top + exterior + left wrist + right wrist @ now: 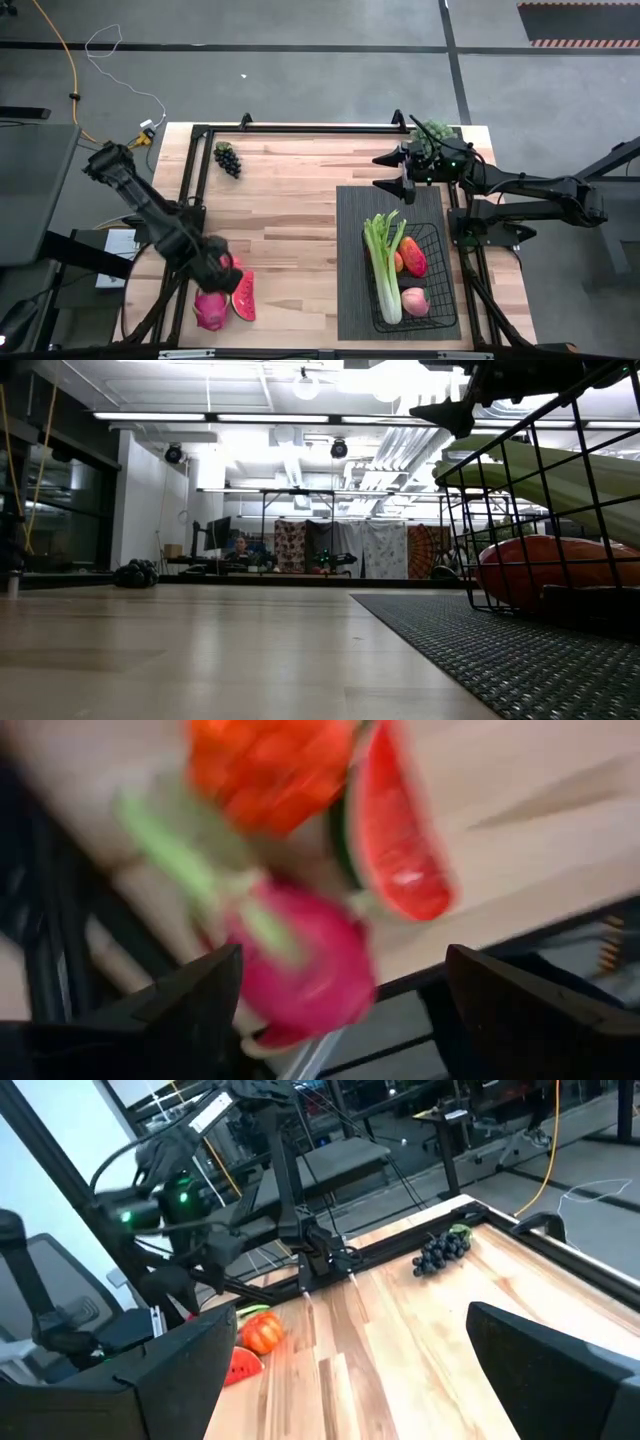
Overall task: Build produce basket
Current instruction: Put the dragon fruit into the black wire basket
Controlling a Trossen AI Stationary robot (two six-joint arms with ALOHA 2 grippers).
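Black wire basket (443,300) sits on the ribbed mat (350,260) (celery (383,262), mango (413,256) and peach (415,301) inside). The left gripper (222,272) hovers with fingers spread wide over the dragon fruit (210,309) and watermelon slice (244,296), holding nothing. The right gripper (392,172) waits near the table's far edge, wide open and empty. Grapes (227,158) lie apart at the far left.

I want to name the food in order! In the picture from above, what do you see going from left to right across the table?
dragon fruit → grapes → watermelon slice → celery → mango. The celery and mango lie in the basket on the right.
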